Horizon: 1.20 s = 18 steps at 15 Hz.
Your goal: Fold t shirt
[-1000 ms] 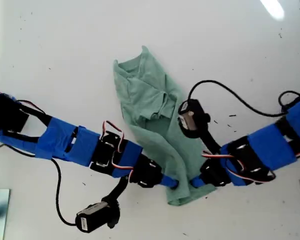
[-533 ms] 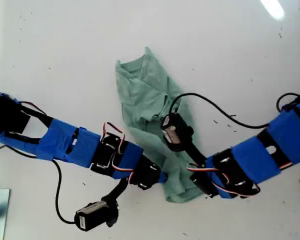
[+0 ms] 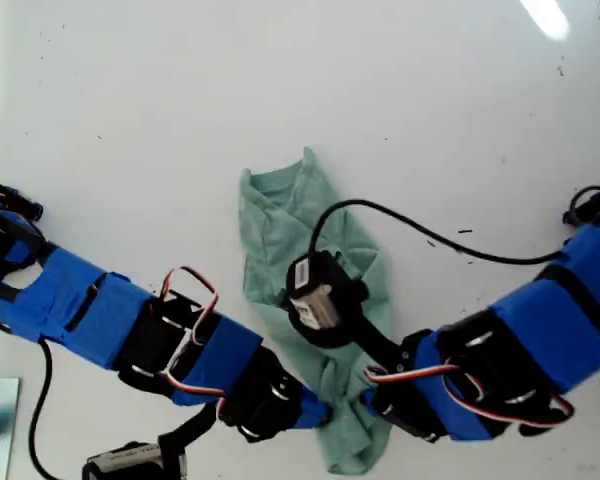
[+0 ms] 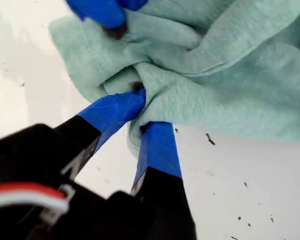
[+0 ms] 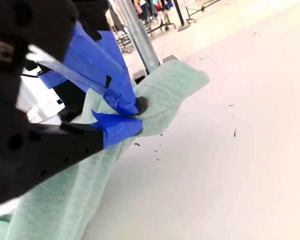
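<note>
White tabletop [image 3: 130, 90]: landmark, smooth, speckled with dark flecks.

Pale sage-green cloth t shirt [image 3: 280, 225]: lies mid-tabletop as narrow crumpled strip, bunched and twisted toward near edge. No flat, square fold visible; judged early-to-middle, tidy folding left.

My first gripper [image 4: 142, 107], blue-taped jaws: nearly closed, pinching wad of shirt edge just above tabletop.

My second gripper [image 5: 132, 117], blue-taped: clamped on shirt fold, cloth draping down to tabletop.

Bright even overhead light, ceiling-lamp glare streak [image 3: 546, 17] on the glossy white tabletop [image 3: 180, 90], soft faint shadows, near black gripper body [image 4: 45, 190] badly blurred in both wrist views, exterior view slightly soft
</note>
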Motion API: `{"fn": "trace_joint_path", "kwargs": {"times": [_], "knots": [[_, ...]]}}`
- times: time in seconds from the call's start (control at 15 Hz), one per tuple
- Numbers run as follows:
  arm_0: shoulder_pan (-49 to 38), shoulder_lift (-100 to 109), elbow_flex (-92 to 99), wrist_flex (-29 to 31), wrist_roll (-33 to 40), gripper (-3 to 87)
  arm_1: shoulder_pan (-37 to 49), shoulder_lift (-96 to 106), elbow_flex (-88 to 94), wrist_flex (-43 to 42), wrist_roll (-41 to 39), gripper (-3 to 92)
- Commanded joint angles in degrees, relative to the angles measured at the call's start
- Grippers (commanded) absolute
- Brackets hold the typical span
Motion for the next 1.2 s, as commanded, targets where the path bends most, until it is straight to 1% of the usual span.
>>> {"fn": "trace_joint_path", "kwargs": {"times": [0.0,0.2,0.27,0.33,0.4,0.47,0.53,0.6,0.67,0.73,0.8,0.87,1.07,1.13], "knots": [[-2.81,9.67,1.14,4.31,0.09,-0.2,6.15,7.29,-1.58,2.11,-2.46,-0.5],[-11.34,19.86,5.54,14.5,1.85,-0.2,18.81,11.16,-2.11,2.81,-11.6,-0.5],[-15.03,22.5,6.94,17.93,2.9,-0.2,23.47,11.43,-1.41,0.53,-15.64,-0.6],[-18.19,25.58,10.37,19.95,3.34,-0.2,28.13,11.16,0.44,-2.81,-18.19,-0.6],[-21.36,29.79,16.44,20.13,3.34,-0.2,32.34,11.43,3.43,-7.12,-19.86,7.6],[-24.35,35.6,24.17,18.98,2.72,-0.2,36.65,11.95,5.8,-11.25,-21.09,25.2],[-27.77,44.03,34.98,15.29,1.67,2.3,41.22,13.1,8.79,-15.64,-21.18,30.2],[-31.2,54.84,46.41,10.28,1.14,12.4,45.97,15.73,12.04,-18.11,-18.9,28.2],[-34.89,64.86,56.25,6.86,1.14,19.5,50.98,21.8,19.6,-23.38,-16.61,24.8],[-38.32,72.51,63.19,6.5,1.14,21.7,55.46,29.27,28.56,-26.98,-13.18,23.4],[-40.52,78.4,68.82,6.24,1.67,21.8,59.77,37.62,38.5,-29.09,-10.37,22.3],[-42.28,83.14,74.36,6.06,1.67,20.7,62.84,44.38,45.53,-29.27,-10.46,21.9],[-44.3,98.53,90.7,3.25,0.26,18.9,68.73,57.13,56.95,-19.07,-11.95,21.9],[-44.03,104.33,96.24,2.46,-0.35,18.8,69.7,62.14,61.35,-15.56,-13.8,21.9]]}}
